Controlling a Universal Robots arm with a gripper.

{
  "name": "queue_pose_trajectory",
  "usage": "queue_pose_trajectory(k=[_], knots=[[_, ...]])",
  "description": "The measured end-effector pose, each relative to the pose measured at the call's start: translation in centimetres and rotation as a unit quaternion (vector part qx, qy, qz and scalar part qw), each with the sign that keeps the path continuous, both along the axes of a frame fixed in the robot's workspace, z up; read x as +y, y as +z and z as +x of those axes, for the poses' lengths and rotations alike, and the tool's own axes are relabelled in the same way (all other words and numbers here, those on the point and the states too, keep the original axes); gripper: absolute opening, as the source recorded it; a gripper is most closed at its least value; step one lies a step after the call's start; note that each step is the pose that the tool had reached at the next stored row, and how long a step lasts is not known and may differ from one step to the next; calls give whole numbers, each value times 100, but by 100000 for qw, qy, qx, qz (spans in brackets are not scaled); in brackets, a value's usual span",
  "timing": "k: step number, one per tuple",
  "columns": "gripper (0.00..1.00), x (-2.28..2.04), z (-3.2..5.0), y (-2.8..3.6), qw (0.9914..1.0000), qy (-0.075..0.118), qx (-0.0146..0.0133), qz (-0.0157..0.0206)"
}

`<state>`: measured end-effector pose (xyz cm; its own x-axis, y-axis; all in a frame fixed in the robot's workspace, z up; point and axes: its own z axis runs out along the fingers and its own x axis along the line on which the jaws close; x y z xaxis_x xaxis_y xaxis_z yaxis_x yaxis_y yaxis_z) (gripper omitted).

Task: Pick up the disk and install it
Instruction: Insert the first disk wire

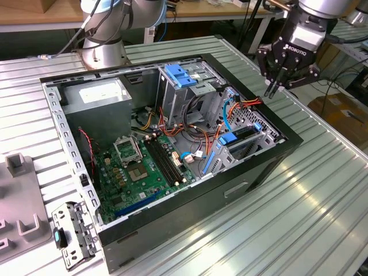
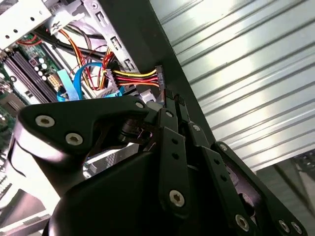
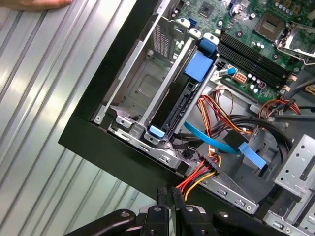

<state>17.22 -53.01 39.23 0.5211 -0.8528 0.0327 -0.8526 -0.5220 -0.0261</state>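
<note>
The disk (image 1: 237,139), in its blue carrier, stands on edge inside the drive cage at the corner of the open computer case (image 1: 276,150) on the exterior view's right. In the first wrist view the disk (image 3: 199,64) shows as a dark edge with blue tabs, seated between the cage's metal rails. My gripper (image 1: 275,89) hangs above and just outside the case's rim near that cage, shut with nothing between its fingers. In both wrist views the gripper (image 3: 170,195) (image 2: 167,101) hovers by the rim, close to a red, yellow and black power plug (image 2: 140,76).
A blue bracket (image 1: 181,75) tops the grey drive bay at the case's back. The motherboard (image 1: 138,167), power supply (image 1: 95,95) and loose cables (image 3: 224,142) lie inside. A grey fixture (image 1: 17,201) and a metal plate (image 1: 72,233) sit on the exterior view's left. A hand (image 3: 39,4) rests on the ribbed table (image 1: 310,201).
</note>
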Motion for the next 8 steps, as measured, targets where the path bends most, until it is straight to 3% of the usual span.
queue_pose_trajectory(k=[2,5,8], knots=[[18,0,0,-7,99980,1991,1,5],[18,0,0,-22,99851,5452,0,15],[18,0,0,-32,99657,8279,2,-3]])
